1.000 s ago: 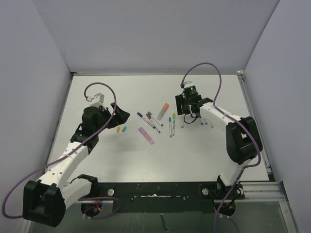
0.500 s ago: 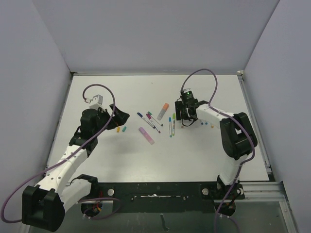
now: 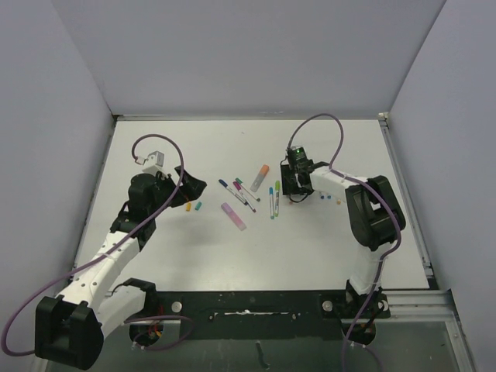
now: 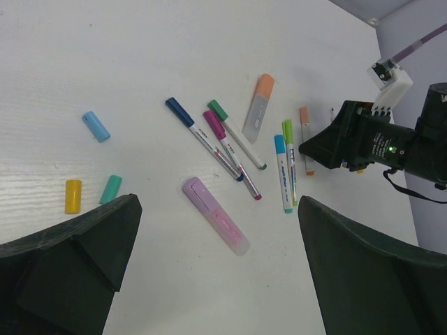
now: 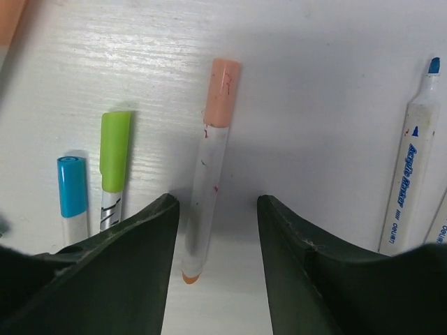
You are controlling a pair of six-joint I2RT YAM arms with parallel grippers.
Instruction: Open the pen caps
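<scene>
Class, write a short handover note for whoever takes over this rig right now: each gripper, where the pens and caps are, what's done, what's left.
Left gripper: jaws open, empty, above the table.
Right gripper: jaws open, straddling the peach-capped pen, not yet closed.
Done: blue cap, yellow cap and teal cap lie loose left of the pen cluster.
To do: peach-capped pen, green-capped pen, light-blue-capped pen and others in that cluster are capped.
</scene>
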